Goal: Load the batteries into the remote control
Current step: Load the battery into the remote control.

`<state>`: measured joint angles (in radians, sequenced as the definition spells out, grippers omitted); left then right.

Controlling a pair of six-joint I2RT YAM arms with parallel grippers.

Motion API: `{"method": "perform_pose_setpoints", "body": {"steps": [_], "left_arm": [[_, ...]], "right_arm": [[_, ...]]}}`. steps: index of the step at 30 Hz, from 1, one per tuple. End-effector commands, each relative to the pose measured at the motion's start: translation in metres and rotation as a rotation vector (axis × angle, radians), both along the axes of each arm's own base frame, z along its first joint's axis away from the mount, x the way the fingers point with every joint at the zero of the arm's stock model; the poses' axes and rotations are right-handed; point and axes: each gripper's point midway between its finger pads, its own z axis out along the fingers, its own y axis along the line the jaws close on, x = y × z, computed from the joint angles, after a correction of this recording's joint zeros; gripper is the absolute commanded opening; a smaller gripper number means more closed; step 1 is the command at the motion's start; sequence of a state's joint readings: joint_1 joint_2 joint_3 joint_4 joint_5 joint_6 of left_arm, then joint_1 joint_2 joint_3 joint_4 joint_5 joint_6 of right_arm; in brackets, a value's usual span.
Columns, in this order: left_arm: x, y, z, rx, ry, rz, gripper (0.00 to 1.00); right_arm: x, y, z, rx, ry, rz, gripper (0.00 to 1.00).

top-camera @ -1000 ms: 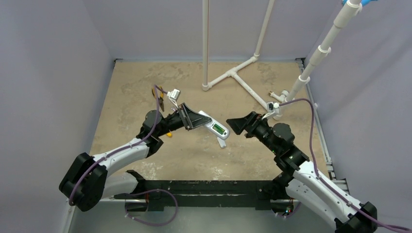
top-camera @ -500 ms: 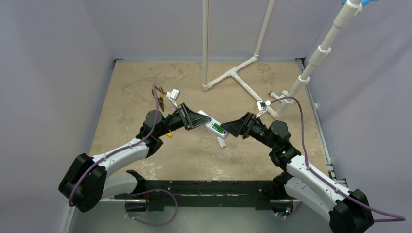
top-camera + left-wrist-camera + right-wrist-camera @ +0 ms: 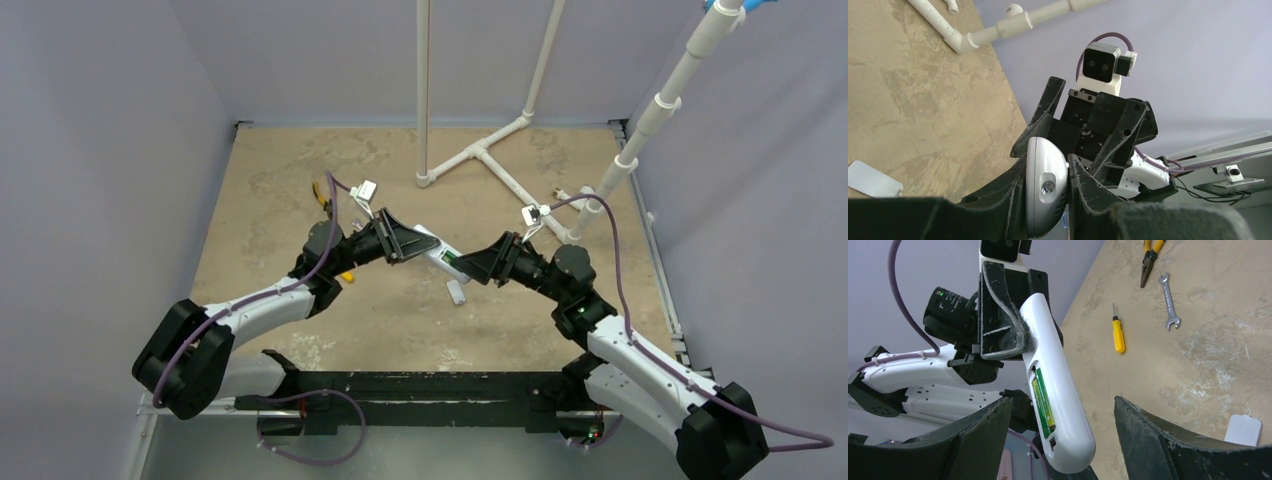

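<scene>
My left gripper is shut on the white remote control and holds it above the table, its free end pointing right. In the left wrist view the remote's rounded end is pinched between both fingers. In the right wrist view the remote shows its open back compartment with the green batteries lying inside. My right gripper stands open, its two jaws flanking the remote's free end with a gap on each side. From above, the right gripper meets that end.
The white battery cover lies on the tan table below the remote. A yellow screwdriver, a silver wrench and pliers lie to the left. White pipes stand at the back.
My right gripper has moved left until its jaws flank the remote's free end, and they have narrowed a little. The left arm has shifted the remote slightly right.
</scene>
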<state>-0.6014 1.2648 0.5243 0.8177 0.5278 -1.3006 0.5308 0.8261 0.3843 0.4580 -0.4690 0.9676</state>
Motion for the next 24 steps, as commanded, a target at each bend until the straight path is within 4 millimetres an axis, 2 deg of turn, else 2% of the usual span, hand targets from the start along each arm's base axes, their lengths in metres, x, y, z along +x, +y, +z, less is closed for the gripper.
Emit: {"method": "perform_pose_setpoints", "body": {"steps": [1, 15, 24], "left_arm": [[0.0, 0.001, 0.042, -0.084, -0.107, -0.008, 0.0], [-0.006, 0.006, 0.042, -0.075, -0.112, 0.006, 0.0], [-0.011, 0.008, 0.04, -0.065, -0.115, 0.005, 0.0]], "right_arm": [[0.0, 0.003, 0.023, 0.036, -0.075, 0.024, 0.73], [0.005, 0.002, 0.014, 0.039, -0.036, -0.003, 0.62], [0.008, 0.001, 0.011, 0.05, -0.015, -0.024, 0.5]]}}
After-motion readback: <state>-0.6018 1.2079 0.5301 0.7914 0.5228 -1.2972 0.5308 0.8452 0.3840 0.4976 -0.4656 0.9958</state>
